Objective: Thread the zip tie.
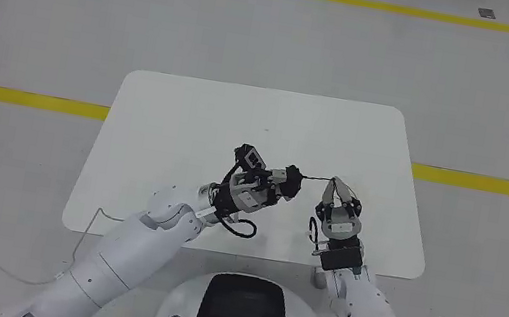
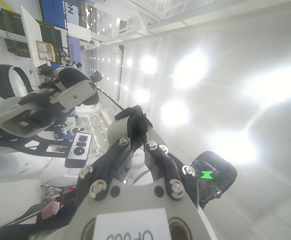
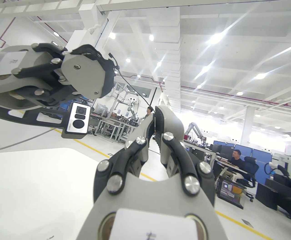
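A thin black zip tie (image 1: 314,178) stretches in the air above the white table (image 1: 189,127), between my two grippers. My left gripper (image 1: 293,176) is shut on one end of the strap. In the left wrist view the zip tie (image 2: 111,100) runs from the left gripper (image 2: 136,113) to the right gripper (image 2: 93,91). My right gripper (image 1: 334,184) is shut on the other end. From the right gripper (image 3: 155,111) the zip tie (image 3: 131,88) rises to the left gripper (image 3: 110,68), and a short tip pokes out beyond it.
Both arms hang over the near middle of the table (image 3: 45,181), close to its front edge. Yellow floor lines (image 1: 21,98) run behind and beside it. Workbenches and desks (image 3: 227,159) stand far off in the room.
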You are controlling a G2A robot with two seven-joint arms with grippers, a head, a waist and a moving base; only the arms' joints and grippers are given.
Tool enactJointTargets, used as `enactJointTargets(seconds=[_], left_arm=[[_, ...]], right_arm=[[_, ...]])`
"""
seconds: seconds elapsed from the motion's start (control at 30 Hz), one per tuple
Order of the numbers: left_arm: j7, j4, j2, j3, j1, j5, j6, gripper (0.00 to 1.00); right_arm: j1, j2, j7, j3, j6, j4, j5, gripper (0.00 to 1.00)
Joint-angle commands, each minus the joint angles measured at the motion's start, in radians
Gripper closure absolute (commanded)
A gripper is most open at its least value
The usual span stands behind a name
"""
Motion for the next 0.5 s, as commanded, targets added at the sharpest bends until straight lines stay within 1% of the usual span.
enactJointTargets(seconds=[0.0,0.47], left_arm=[[0.0,0.0,0.0,0.0,0.0,0.0,0.0,1.0],[0.0,0.0,0.0,0.0,0.0,0.0,0.0,1.0]], right_arm=[[0.0,0.0,0.001,0.001,0.0,0.0,0.0,1.0],[-0.001,0.005,0.008,0.01,-0.001,0.0,0.0,1.0]])
